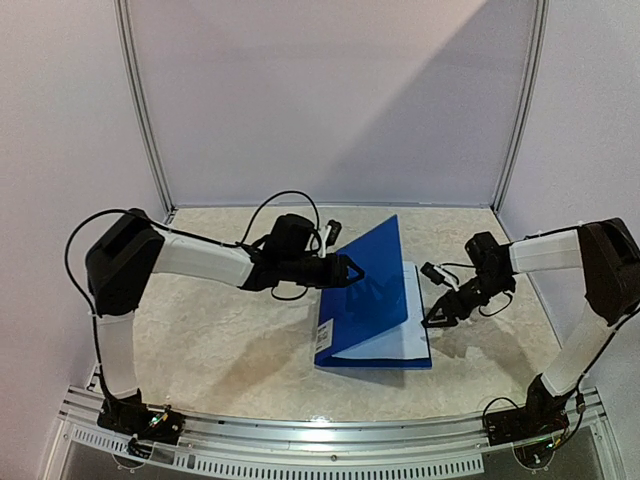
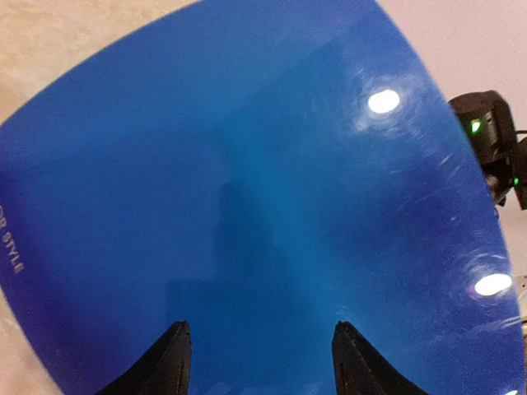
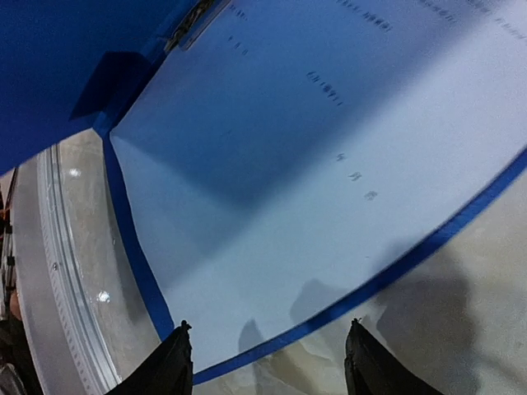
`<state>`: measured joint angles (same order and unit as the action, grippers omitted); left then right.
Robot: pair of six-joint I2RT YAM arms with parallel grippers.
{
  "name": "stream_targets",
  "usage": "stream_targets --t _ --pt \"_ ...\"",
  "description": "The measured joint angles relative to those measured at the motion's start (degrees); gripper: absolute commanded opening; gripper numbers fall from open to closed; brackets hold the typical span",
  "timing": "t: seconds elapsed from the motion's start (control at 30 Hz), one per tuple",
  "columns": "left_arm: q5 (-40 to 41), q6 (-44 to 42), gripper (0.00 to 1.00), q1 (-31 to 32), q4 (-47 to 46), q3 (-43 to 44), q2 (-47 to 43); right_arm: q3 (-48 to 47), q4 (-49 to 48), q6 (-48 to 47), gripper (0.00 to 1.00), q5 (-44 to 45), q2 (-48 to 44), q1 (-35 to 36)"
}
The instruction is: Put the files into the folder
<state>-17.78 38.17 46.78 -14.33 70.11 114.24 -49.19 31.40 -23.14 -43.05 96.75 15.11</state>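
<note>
Thin, floppy files (image 1: 392, 343) lie in the open folder (image 1: 372, 361), so best nudge an edge, don't pinch; L gripper (image 1: 355, 270) at the stiff, slick cover (image 1: 380, 255) & R gripper (image 1: 436, 318) are both part open, empty.

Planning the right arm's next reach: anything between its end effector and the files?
Nothing visible. The files lie exposed in the open folder. Its raised cover stands on the left end effector's side, away from the right end effector at the folder's right edge.
</note>
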Motion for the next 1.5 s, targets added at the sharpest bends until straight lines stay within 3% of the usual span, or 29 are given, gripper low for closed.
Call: stream_targets --t 0.3,0.47,0.7,0.87,1.1,1.3,1.5 --pt "-0.2 1.3 0.57 3.1 0.6 9.1 11.6 1.1 -2.5 3.7 0.65 8.6 -11.4 -12.3" --pt "-0.1 1.4 0.56 3.5 1.5 11.2 14.8 4.4 -5.1 4.4 0.57 2.4 -16.1 -12.4" --pt "-0.7 1.4 0.56 3.5 1.6 13.7 16.6 8.9 -11.7 7.0 0.45 -8.3 -17.9 -4.0" --pt "-0.8 1.3 0.56 3.7 2.3 14.5 16.7 7.4 -13.7 7.5 0.41 -9.2 -12.0 4.0" --pt "0.2 0.3 0.56 3.8 6.1 15.8 15.8 5.8 -13.5 7.2 0.41 -7.3 -3.5 9.9" --pt "3.8 -4.5 0.62 3.9 13.9 16.5 10.4 5.0 -13.2 7.2 0.41 -3.9 0.2 11.0" --pt "12.7 -12.8 0.65 3.7 24.7 17.1 -1.2 3.7 -11.4 5.6 0.41 -2.0 1.6 11.1"
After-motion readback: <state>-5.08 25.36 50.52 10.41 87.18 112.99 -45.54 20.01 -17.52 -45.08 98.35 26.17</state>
